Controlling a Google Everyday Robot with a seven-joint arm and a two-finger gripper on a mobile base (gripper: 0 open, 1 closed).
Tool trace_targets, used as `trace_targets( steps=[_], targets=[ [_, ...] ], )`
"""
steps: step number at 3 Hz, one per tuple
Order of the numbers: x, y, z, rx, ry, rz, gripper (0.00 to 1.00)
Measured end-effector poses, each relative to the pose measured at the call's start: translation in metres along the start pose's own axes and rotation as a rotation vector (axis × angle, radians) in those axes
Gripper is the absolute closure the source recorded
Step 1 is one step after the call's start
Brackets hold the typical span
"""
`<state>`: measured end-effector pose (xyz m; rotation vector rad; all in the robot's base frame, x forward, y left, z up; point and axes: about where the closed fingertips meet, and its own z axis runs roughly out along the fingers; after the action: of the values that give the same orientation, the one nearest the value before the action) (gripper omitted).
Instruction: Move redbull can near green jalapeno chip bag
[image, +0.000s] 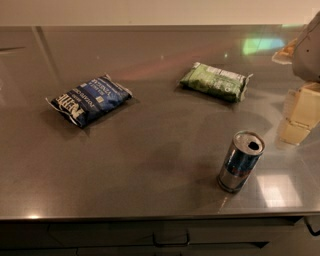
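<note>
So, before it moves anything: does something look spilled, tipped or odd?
Nothing stands out. The can stands upright, no spill; the green bag and blue bag lie flat; the gripper is at the right edge, touching none.

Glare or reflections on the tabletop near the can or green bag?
Camera view: bright glare patch on the table just right of the redbull can; greenish reflection at the far right; green jalapeno chip bag evenly lit; gripper at right edge, partly cropped.

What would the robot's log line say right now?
gripper: right edge, apart from can | redbull can: upright, untouched | green jalapeno chip bag: flat, behind can | move: not begun
</note>
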<state>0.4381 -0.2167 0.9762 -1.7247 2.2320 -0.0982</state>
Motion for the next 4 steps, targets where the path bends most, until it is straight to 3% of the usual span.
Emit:
trace_targets(
  steps=[1,4],
  targets=[
    [0.0,0.0,-0.001,0.002,-0.001,0.0,0.0],
    [0.015,0.027,0.014,-0.207,-0.141,-0.087,0.0]
  ],
)
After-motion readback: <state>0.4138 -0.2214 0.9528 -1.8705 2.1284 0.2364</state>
